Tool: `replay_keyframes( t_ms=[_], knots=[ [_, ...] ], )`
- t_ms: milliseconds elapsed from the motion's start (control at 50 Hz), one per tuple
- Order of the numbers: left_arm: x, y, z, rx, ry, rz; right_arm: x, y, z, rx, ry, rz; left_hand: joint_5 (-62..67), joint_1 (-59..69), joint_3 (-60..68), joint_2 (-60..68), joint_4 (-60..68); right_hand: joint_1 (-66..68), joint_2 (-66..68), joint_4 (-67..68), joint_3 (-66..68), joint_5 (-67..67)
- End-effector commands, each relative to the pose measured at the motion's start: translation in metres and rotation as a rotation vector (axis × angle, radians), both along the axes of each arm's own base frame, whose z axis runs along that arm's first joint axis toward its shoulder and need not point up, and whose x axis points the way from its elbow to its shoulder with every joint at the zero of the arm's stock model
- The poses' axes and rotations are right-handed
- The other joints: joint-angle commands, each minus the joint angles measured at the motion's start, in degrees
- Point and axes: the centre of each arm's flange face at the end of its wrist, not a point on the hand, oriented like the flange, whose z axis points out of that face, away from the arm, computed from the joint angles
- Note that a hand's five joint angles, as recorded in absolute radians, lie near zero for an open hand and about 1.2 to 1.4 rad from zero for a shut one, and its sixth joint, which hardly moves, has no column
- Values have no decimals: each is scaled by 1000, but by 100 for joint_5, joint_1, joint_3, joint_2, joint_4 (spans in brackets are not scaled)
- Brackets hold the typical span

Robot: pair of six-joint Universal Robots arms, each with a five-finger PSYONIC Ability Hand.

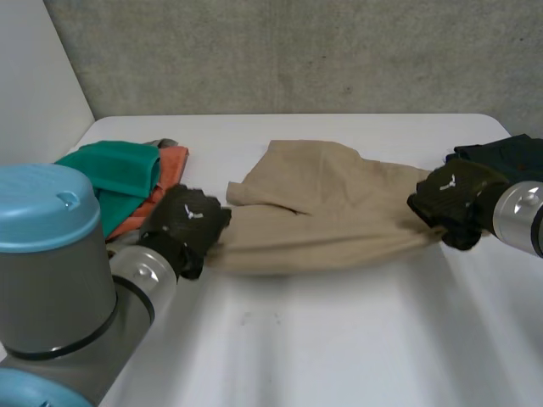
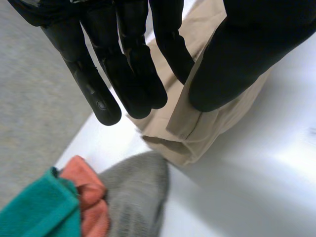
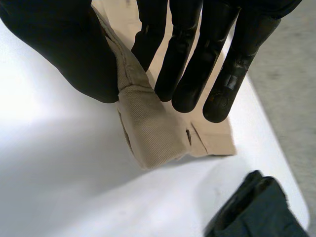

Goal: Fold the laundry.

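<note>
The robot's left arm (image 1: 59, 271), a grey joint under a light-blue cap, is nearest, and a bare stretch of the white table (image 1: 322, 348) lies beside it. Beyond that stretch, the beige woven cotton garment (image 1: 331, 212) lies across the middle of the table, drawn out sideways between the two hands.

The left hand (image 1: 185, 222) has the garment's left end. In its wrist view a hemmed edge runs up between the thumb and the nearly straight fingers, so I judge it pinched there. The right hand (image 1: 454, 199) has the right end, and its thumb presses a thick stitched band with a buttonhole against the fingers.

The garment's near edge is pulled fairly straight. Its far part is rumpled, with one flap turned over on top.

Just behind the left hand is a pile of a teal green folded cloth (image 1: 119, 174), an orange cloth (image 1: 170, 163) and a grey knit cloth (image 2: 138, 192). A dark blue-black bundle of fabric (image 1: 505, 153) sits behind the right hand, and the grey concrete wall (image 1: 297, 51) is farthest.

The step in hand looks like spreading and squaring the garment before its first fold. The next move probably calls for both hands to keep their pinch, lift together and shake or drag the rumpled flap flat.
</note>
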Motion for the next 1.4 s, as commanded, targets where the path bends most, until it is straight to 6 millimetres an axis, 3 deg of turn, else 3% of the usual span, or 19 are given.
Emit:
replay_keyframes(
  t_ms=[20, 100, 200, 220, 280, 320, 380, 440, 480, 580, 740, 840, 900, 940, 1020, 1100, 1240, 1320, 1400],
  knots=[
    [-12, 1, -34, 92, -70, -34, 1, -5, -33, 149, 53, -3, 1378, 1542, 1152, 1133, 1111, 2443, 1330, 1196, 1215, 1422],
    [-31, -26, -44, 49, -64, -18, 4, -29, -50, 153, 93, -36, 1378, 1542, 1152, 1133, 1111, 2443, 1330, 1196, 1215, 1422],
    [-55, -73, -27, -125, -17, 14, 13, -69, -30, -65, 55, -66, 1378, 1542, 1152, 1133, 1111, 2443, 1330, 1196, 1215, 1422],
    [-62, -93, -7, -241, 27, 27, 18, -85, -14, -193, 12, -74, 1378, 1542, 1152, 1133, 1111, 2443, 1330, 1196, 1215, 1422],
    [-71, -120, 31, -459, 99, 51, 24, -110, 19, -427, -71, -85, 1378, 1542, 1152, 1133, 1111, 2443, 1330, 1196, 1215, 1422],
    [-77, -139, 78, -720, 193, 84, 29, -130, 60, -705, -174, -94, 1378, 1542, 1152, 1133, 1111, 2443, 1330, 1196, 1215, 1422],
    [-83, -143, 143, -1073, 368, 82, 31, -139, 116, -1052, -304, -96, 1378, 1542, 1152, 1133, 1111, 2443, 1330, 1196, 1215, 1422],
    [-85, -134, 176, -1268, 481, 40, 32, -138, 141, -1221, -360, -85, 1378, 1542, 1152, 1133, 1111, 2443, 1330, 1196, 1215, 1422],
    [-80, -137, 185, -1284, 491, 44, 33, -138, 150, -1276, -379, -70, 1378, 1542, 1152, 1133, 1111, 2443, 1330, 1196, 1215, 1422],
    [-75, -149, 161, -1140, 460, 29, 43, -134, 136, -1215, -380, -37, 1378, 1542, 1152, 1133, 1111, 2443, 1330, 1196, 1215, 1422],
    [-73, -146, 80, -873, 339, -5, 49, -130, 58, -908, -374, -34, 1378, 1542, 1152, 1133, 1111, 2443, 1330, 1196, 1215, 1422],
    [-71, -137, 31, -741, 275, -24, 49, -129, -3, -720, -350, -52, 1378, 1542, 1152, 1133, 1111, 2443, 1330, 1196, 1215, 1422],
    [-70, -127, -13, -631, 213, -45, 48, -122, -47, -571, -295, -64, 1378, 1542, 1152, 1133, 1111, 2443, 1330, 1196, 1215, 1422],
    [-70, -113, -40, -558, 175, -68, 50, -114, -64, -494, -272, -62, 1378, 1542, 1152, 1133, 1111, 2443, 1330, 1196, 1215, 1422],
    [-67, -92, -64, -475, 129, -89, 48, -95, -84, -353, -226, -62, 1378, 1542, 1152, 1133, 1111, 2443, 1330, 1196, 1215, 1422],
    [-53, -76, -56, -440, 96, -61, 41, -78, -87, -246, -187, -74, 1378, 1542, 1152, 1133, 1111, 2443, 1330, 1196, 1215, 1422],
    [-29, -41, -39, -328, 16, -61, 27, -34, -68, -77, -127, -75, 1378, 1542, 1152, 1133, 1111, 2443, 1330, 1196, 1215, 1422],
    [-12, -7, -27, -210, -60, -88, 18, -5, -57, 39, -73, -68, 1378, 1542, 1152, 1133, 1111, 2443, 1330, 1196, 1215, 1422],
    [6, 54, -25, 4, -200, -185, 6, 32, -48, 136, 48, -9, 1378, 1542, 1152, 1133, 1111, 2443, 1330, 1196, 1215, 1422]
  ],
)
